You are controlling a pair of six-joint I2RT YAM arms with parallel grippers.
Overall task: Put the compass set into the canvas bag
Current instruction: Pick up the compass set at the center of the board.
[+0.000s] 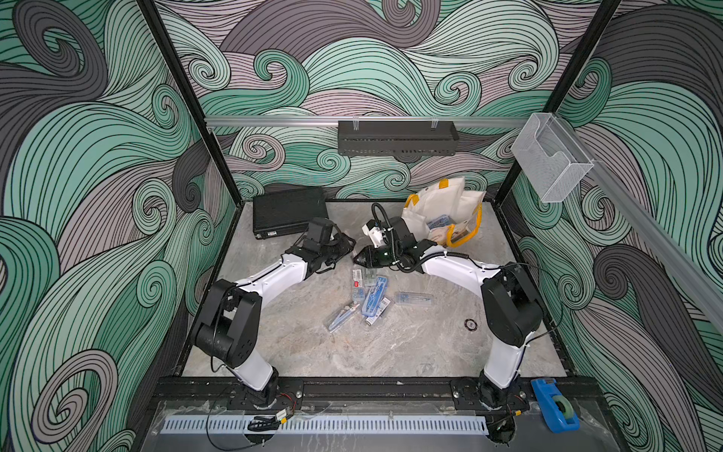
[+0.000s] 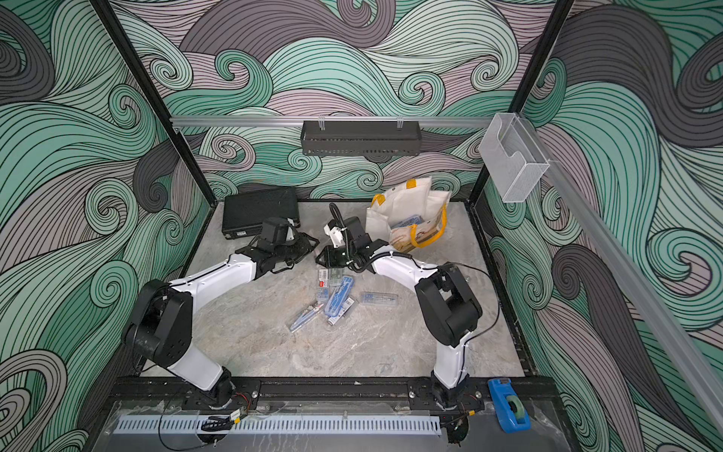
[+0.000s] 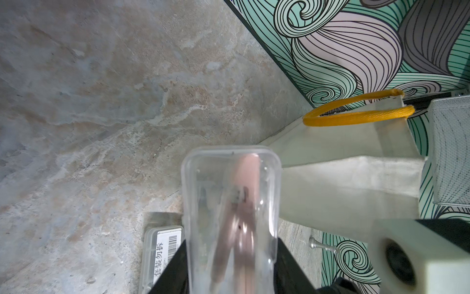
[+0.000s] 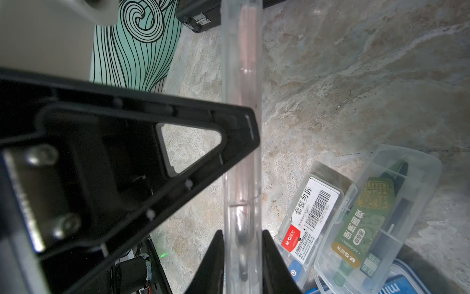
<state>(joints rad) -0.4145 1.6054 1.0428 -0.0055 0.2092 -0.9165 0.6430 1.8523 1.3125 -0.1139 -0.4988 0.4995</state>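
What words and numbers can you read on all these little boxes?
"套装勿拆": white barcode label on the flat clear case; same label in the left wrist view.
"M&G 晨光": red patch on that label.
"M&G 晨光", "0.5", "2B": green card in the deeper clear case.
Barcode digits, small print, blue lid letters: too blurred or cut off.

Clear case (image 3: 230, 203): one end cut off at the view's edge; contents blurred, possibly a pink compass. Canvas bag (image 1: 434, 199): interior mostly hidden; blue item (image 1: 441, 224) inside too small to identify.
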